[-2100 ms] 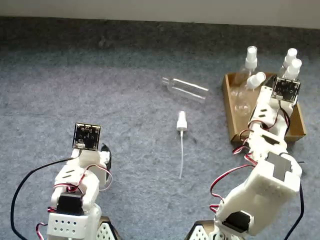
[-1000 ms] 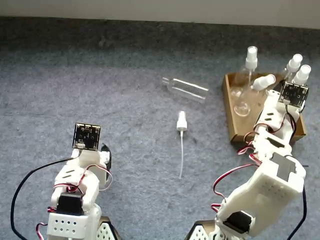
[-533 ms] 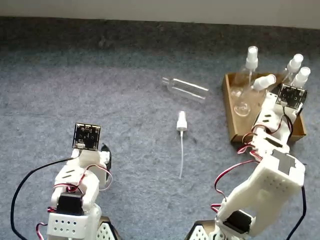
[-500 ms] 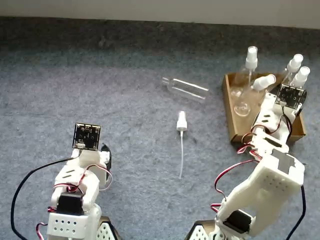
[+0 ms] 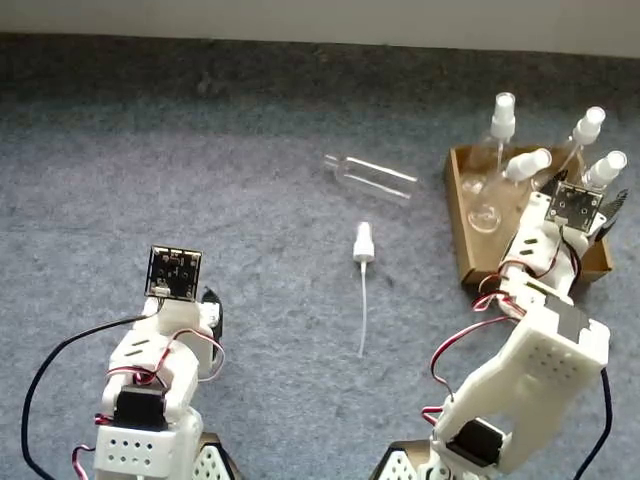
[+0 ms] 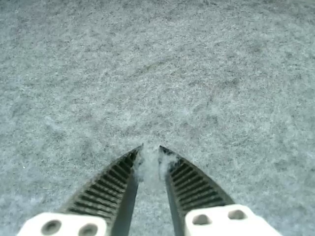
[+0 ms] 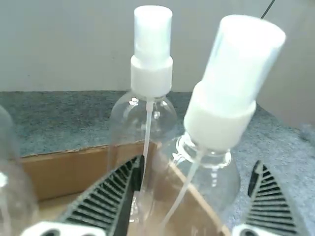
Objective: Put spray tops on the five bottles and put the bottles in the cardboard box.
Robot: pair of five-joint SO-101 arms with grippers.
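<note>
Bottles: 5 total. 4 stand in the cardboard box [image 5: 459, 225] on the right arm's side of the table [image 5: 200, 150], each w/ a white spray top on: first capped bottle [image 5: 502, 112] upright at the box's far-left corner, second capped bottle [image 5: 586, 124] at the far side, third capped bottle [image 5: 526, 164] leaning mid-box, fourth capped bottle [image 5: 607, 168] tilted at the right edge. The 5th, the bare bottle [image 5: 372, 177], lies on its side on the grey table w/o a top, left of the box and apart from it. 1 loose spray top [image 5: 363, 243] lies near it, not touching, its long dip tube pointing toward the arms.

Right gripper [image 7: 199, 162]: over the box, jaws wide apart. In the right wrist view 1 capped bottle [image 7: 221, 113] sits between them; contact can't be told. Another capped bottle [image 7: 147, 98] stands behind it.

Left gripper [image 6: 150, 147]: fingers all but together, only a thin gap at the tips, nothing in them, low over bare table, well apart from box, bottles and top.
</note>
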